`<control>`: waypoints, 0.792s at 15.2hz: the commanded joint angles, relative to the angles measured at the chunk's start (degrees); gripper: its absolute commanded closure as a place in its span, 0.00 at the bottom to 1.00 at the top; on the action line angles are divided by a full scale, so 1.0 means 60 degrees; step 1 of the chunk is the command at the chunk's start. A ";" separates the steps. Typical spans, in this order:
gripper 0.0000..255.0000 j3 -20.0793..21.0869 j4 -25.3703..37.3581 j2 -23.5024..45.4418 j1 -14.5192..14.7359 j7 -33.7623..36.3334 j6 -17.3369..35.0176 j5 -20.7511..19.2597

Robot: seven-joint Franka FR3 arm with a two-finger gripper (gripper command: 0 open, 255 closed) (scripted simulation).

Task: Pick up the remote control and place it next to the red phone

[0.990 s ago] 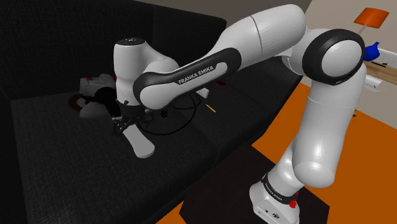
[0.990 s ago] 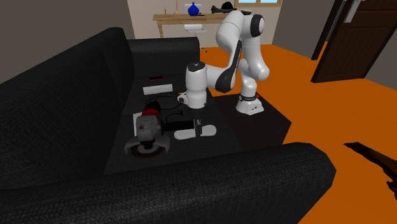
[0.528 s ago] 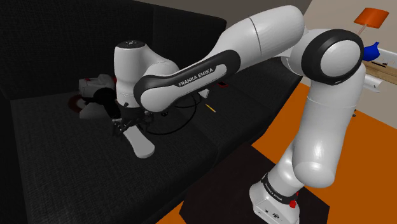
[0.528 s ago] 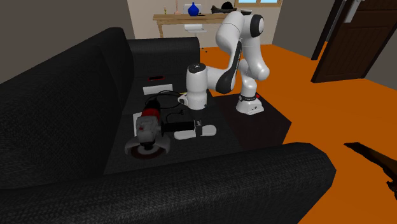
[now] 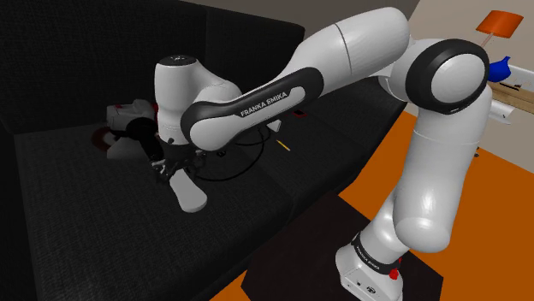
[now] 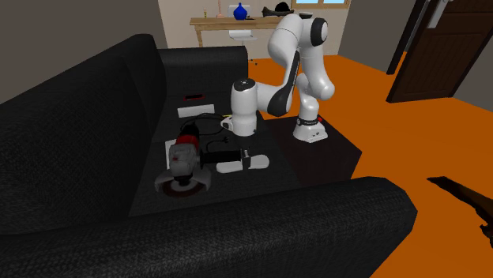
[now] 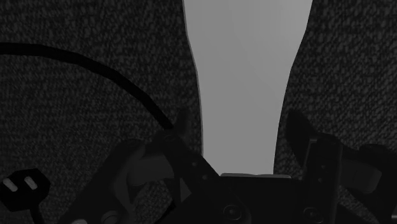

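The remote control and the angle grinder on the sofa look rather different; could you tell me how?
The remote control is plain white, slim and elongated; the angle grinder is bulkier, grey and red, with a round disc. The open gripper straddles the remote's narrow middle, while the grinder lies untouched beside it. Both rest on the dark sofa seat.

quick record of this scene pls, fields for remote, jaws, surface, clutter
remote: remote, pale grey, lying on the seat
jaws: open, one on each side of the remote's narrower middle, not clasping it
surface: black sofa, fabric seat
clutter: black cord with plug beside the remote; red-and-grey angle grinder nearby
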 commanded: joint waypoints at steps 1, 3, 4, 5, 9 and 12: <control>1.00 -0.0036 -0.0035 0.0031 -0.0027 -0.0001 -0.0007 -0.0002; 1.00 -0.0038 0.0002 0.0051 -0.0025 -0.0003 -0.0027 -0.0009; 1.00 -0.0016 0.0042 -0.0020 -0.0041 -0.0034 -0.0130 0.0037; 1.00 0.0003 0.0087 -0.0089 -0.0055 -0.0064 -0.0235 0.0081; 1.00 0.0071 0.0282 -0.0349 -0.0105 -0.0179 -0.0660 0.0249; 1.00 0.0113 0.0452 -0.0528 -0.0135 -0.0259 -0.0986 0.0365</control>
